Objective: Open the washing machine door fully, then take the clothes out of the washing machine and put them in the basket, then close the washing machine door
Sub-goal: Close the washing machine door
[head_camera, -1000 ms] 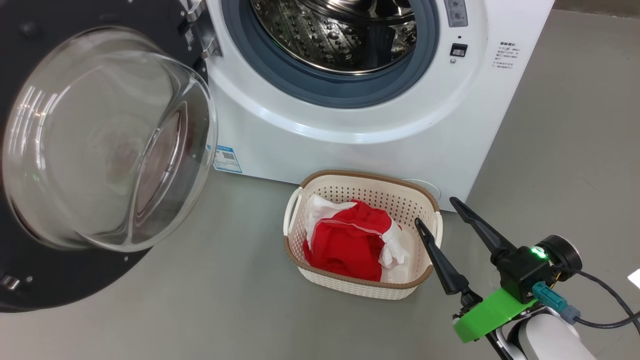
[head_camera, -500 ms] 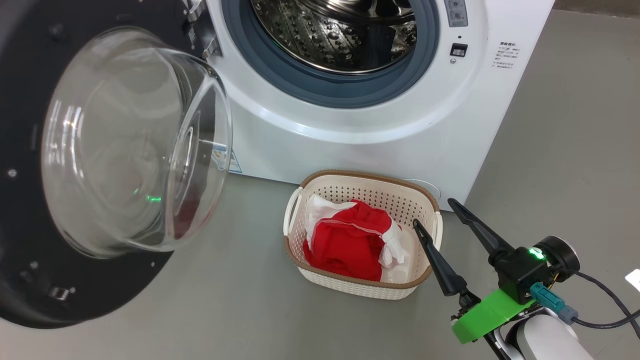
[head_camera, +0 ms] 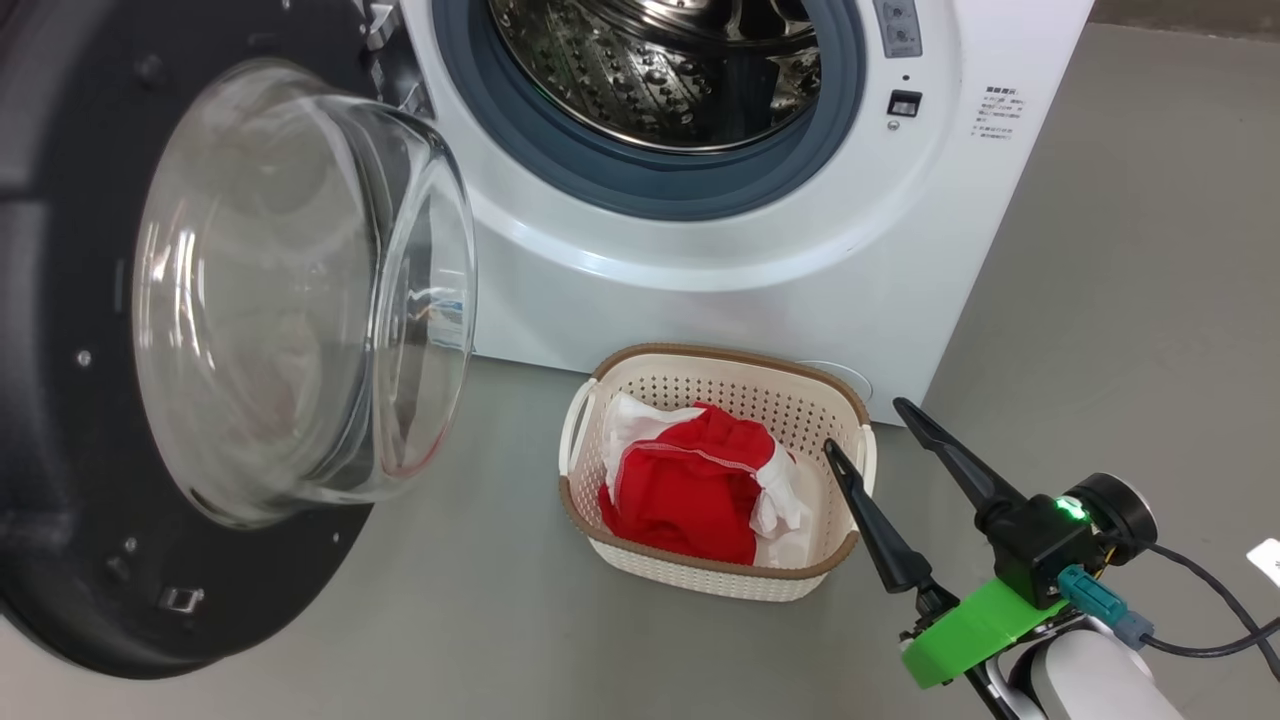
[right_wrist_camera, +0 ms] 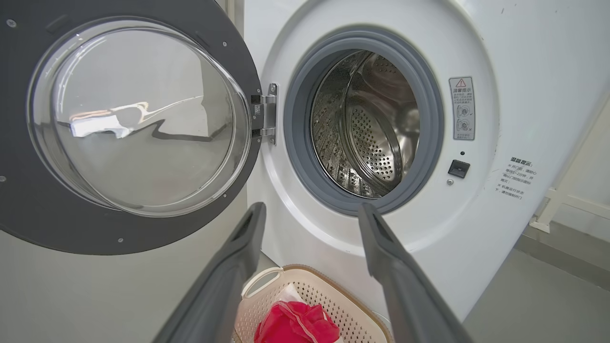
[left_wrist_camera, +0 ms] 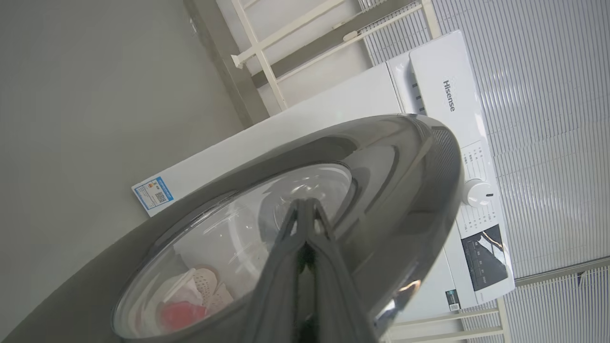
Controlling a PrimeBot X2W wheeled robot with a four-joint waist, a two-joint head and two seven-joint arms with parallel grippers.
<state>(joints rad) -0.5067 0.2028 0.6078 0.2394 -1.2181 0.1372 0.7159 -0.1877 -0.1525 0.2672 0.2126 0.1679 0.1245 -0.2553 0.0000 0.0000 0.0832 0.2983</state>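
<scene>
Grey floor, washing machine door swung closer

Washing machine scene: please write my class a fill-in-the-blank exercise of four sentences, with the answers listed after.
The washing machine door stands ____. The drum of the washing machine looks ____. The clothes in the basket are mostly ____. The left gripper, pointed at the door, is ____.
Answers: open; empty; red; shut.

One each: washing machine, door, basket, clothes heap — left end effector, right end effector.
</scene>
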